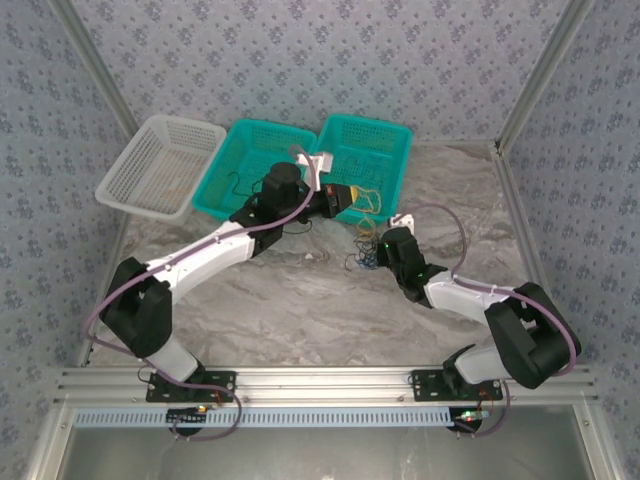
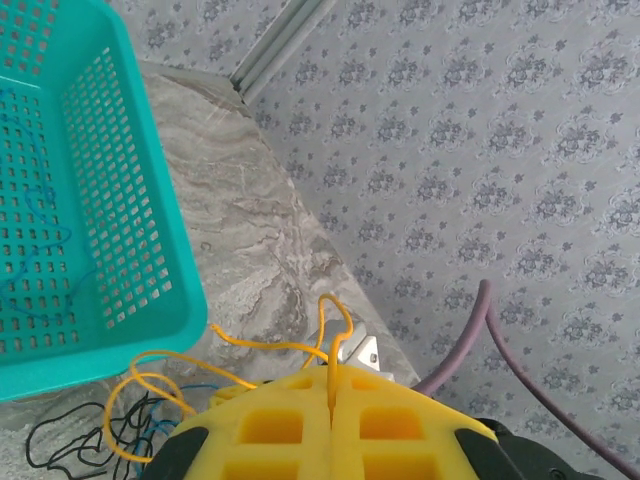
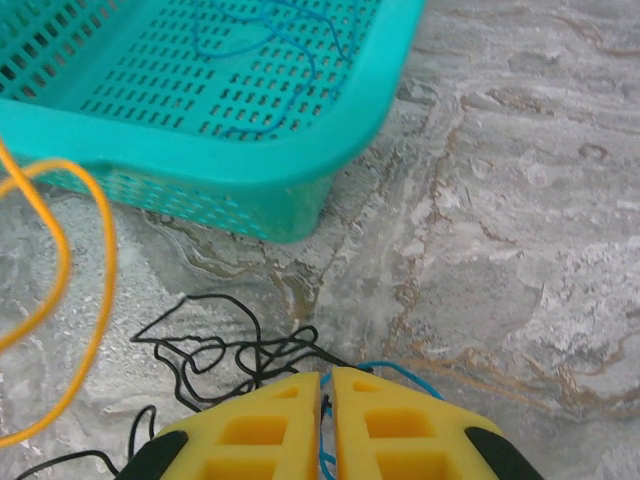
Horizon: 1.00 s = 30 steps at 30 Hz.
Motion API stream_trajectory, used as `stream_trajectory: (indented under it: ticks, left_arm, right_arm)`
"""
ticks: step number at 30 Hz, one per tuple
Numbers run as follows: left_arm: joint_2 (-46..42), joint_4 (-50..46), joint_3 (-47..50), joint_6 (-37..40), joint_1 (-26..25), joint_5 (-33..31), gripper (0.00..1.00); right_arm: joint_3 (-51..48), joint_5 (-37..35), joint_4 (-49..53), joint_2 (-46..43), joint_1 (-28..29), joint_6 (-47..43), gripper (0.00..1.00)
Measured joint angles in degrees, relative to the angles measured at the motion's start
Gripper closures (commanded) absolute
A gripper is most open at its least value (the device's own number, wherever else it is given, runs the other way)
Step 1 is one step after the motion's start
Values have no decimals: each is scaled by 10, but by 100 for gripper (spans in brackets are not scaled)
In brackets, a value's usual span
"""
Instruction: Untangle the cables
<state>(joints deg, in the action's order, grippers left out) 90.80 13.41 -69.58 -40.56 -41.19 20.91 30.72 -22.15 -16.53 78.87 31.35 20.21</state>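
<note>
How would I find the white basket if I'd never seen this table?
Look at the marble table and follow it to the far wall, where three plastic baskets sit in a row. The white basket is at the left end. Its neighbours, the middle teal basket and the right teal basket, are bright teal; it alone is white.

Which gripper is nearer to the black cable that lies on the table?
Right. The right gripper, shut on the blue cable, sits at the black cable, strands just ahead of its tips. The left gripper is farther off, beside the teal basket, pinching the orange-yellow cable.
</note>
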Motion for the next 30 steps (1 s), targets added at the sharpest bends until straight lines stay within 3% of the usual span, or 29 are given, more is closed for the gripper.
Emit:
stream_trajectory:
  ticks: [15, 21, 28, 30]
  left_arm:
    - [-37, -33, 19, 29, 16, -41, 100]
    - [-46, -43, 24, 35, 22, -51, 100]
    - [-73, -71, 25, 52, 36, -71, 100]
    - [-79, -80, 25, 57, 40, -78, 100]
  right_arm:
    - [-1, -17, 19, 0, -4, 21, 88]
    - [-12, 6, 13, 0, -5, 19, 79]
    - [-13, 37, 18, -37, -6, 34, 40]
    - [-13, 41, 23, -53, -6, 37, 19]
